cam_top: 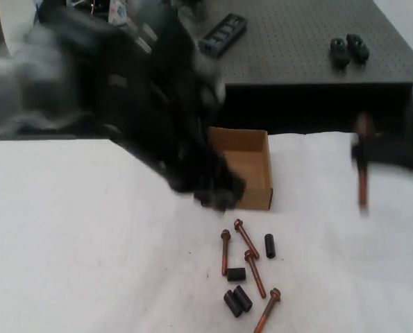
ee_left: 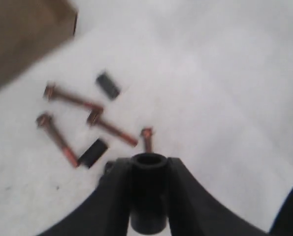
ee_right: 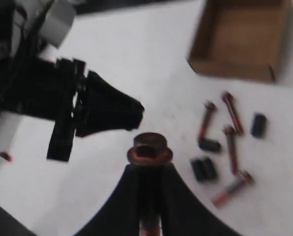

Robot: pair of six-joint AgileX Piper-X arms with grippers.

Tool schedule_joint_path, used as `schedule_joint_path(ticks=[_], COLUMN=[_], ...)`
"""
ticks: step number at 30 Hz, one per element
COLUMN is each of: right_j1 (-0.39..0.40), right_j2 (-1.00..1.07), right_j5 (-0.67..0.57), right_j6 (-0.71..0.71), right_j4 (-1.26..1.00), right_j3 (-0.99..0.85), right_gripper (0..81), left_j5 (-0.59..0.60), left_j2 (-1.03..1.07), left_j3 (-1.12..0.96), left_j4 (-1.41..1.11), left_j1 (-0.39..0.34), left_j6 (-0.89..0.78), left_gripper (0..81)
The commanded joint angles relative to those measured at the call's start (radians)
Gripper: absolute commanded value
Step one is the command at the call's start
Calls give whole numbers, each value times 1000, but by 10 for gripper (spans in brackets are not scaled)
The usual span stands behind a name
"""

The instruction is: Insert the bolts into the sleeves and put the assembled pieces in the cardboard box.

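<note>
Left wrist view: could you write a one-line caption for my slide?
Left gripper holds a black sleeve over loose bolts on the white cloth.

High view: behind, facing forward and down over the worktop (cam_top: 88,243). Wrist views look close past the left hand (ee_left: 147,169) and right hand (ee_right: 149,172). All share the cardboard box (cam_top: 251,163) and bolts (cam_top: 248,239).

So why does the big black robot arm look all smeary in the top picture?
High view: the black robot arm is smeared, like motion blur, and the long copper bolt at the other arm streaks too. Left wrist view: the black tube sleeve in the left claw looks sharper than the loose copper bolts behind.
</note>
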Motion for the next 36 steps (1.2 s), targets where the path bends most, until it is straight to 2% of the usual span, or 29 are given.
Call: schedule_joint_path(ticks=[1, 6, 13, 20, 24, 36], right_j1=[-8, 24, 58, 60, 60, 60], right_j2=[-9, 21, 46, 47, 47, 48], right_j5=[0, -90, -117, -110, -74, -68], right_j6=[-26, 104, 113, 89, 74, 48], right_j4=[25, -207, -211, -107, -81, -15], right_j3=[-5, -5, -4, -4, -4, -4], right_gripper=[15, 15, 15, 15, 15, 15], left_j5=[89, 168, 192, 101, 85, 31], left_j2=[-97, -254, -287, -287, -287, -287], left_j3=[81, 209, 233, 233, 233, 233], left_j4=[-167, -369, -423, -504, -514, -560], left_j1=[-24, -93, -186, -190, -190, -190], left_j6=[-43, -119, -172, -172, -178, -225], left_gripper=[7, 7, 7, 7, 7, 7])
